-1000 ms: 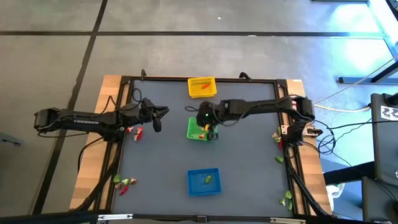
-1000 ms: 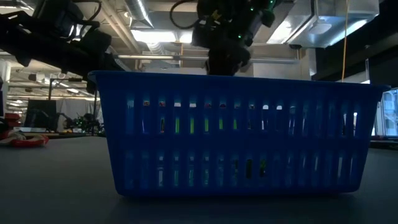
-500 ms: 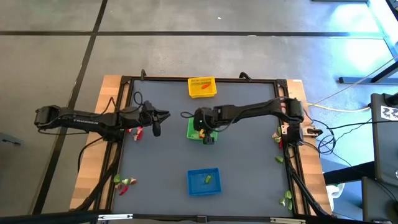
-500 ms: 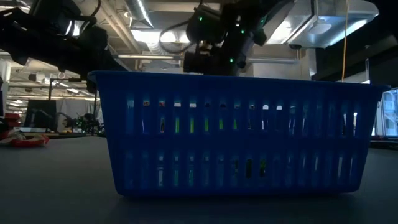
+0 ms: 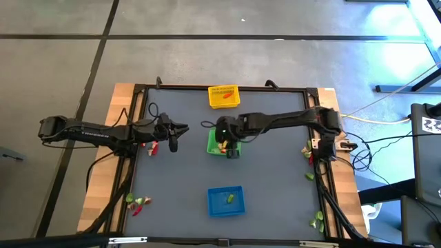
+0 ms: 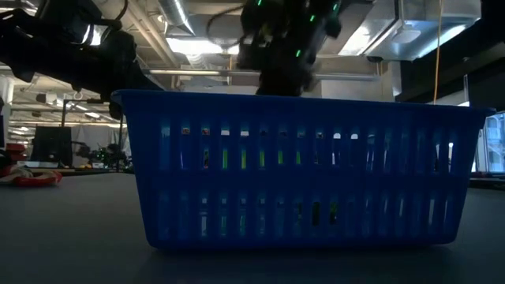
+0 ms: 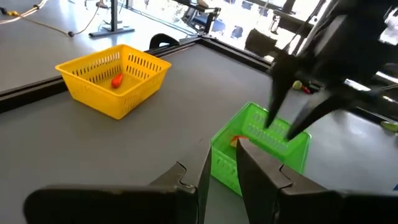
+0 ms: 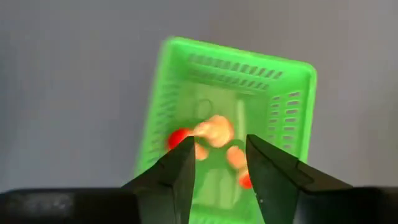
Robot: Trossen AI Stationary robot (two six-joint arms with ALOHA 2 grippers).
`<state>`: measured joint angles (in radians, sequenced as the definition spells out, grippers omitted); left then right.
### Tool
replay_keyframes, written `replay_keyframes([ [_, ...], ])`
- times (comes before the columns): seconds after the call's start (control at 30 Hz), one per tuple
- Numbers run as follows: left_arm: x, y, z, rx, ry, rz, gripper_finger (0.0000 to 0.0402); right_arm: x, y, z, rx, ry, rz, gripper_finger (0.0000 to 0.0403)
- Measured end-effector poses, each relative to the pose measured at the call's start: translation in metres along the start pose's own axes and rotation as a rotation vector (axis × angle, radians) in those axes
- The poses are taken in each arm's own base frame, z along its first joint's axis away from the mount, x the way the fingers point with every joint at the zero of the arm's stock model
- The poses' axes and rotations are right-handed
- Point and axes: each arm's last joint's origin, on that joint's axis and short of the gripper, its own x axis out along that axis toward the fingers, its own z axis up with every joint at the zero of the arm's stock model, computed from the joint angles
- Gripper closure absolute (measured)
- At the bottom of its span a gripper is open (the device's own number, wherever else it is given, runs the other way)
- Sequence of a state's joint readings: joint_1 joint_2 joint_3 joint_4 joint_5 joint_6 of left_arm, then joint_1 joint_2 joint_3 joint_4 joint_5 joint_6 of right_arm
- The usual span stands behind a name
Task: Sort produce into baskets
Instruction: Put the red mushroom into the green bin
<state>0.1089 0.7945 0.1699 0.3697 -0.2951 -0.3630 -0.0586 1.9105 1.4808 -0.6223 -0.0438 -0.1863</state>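
The green basket (image 5: pixel 219 143) stands mid-table with red and orange produce (image 8: pixel 208 140) in it. My right gripper (image 8: pixel 219 155) hangs open just above it, pointing steeply down, touching nothing. A blurred orange piece (image 8: pixel 214 132) shows beyond the fingertips; whether it lies or falls I cannot tell. My left gripper (image 7: pixel 222 149) waits left of the green basket (image 7: pixel 261 146), its fingers a narrow gap apart with nothing between. The yellow basket (image 5: pixel 224 96) holds an orange piece (image 7: pixel 116 79). The blue basket (image 5: pixel 226 201) holds green pieces.
Red pieces (image 5: pixel 150 146) lie on the table under my left arm. More loose produce lies at the near left (image 5: pixel 138 203), the right edge (image 5: pixel 308 151) and the near right corner (image 5: pixel 318 219). The blue basket (image 6: pixel 300 170) fills the low view.
My right gripper has swung a little toward the table's left edge and come back, staying over the green basket. The baskets have kept their places.
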Motion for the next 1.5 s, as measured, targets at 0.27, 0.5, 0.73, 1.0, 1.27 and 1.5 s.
replay_keyframes([
  [0.27, 0.0, 0.0, 0.002, -0.03, -0.022, -0.005, 0.0318, -0.071, 0.013, -0.013, 0.006, -0.024, 0.087, 0.0251],
  [0.5, 0.0, 0.0, -0.001, -0.026, 0.049, -0.011, 0.0229, -0.097, 0.037, -0.056, 0.039, -0.138, 0.009, 0.0251],
  [0.73, -0.001, -0.009, 0.017, -0.028, 0.253, -0.007, 0.0188, -0.099, 0.054, -0.103, 0.162, -0.273, -0.122, 0.0251],
  [1.0, -0.018, -0.015, 0.043, -0.128, 0.512, 0.117, 0.0211, -0.086, 0.055, -0.125, 0.222, -0.307, -0.189, 0.0251],
  [1.27, -0.035, -0.002, 0.024, -0.265, 0.773, 0.378, 0.0235, -0.085, 0.054, -0.125, 0.203, -0.307, -0.246, 0.0251],
  [1.5, -0.028, 0.002, 0.013, -0.236, 0.894, 0.489, 0.025, -0.086, 0.054, -0.123, 0.207, -0.33, -0.251, 0.0251],
])
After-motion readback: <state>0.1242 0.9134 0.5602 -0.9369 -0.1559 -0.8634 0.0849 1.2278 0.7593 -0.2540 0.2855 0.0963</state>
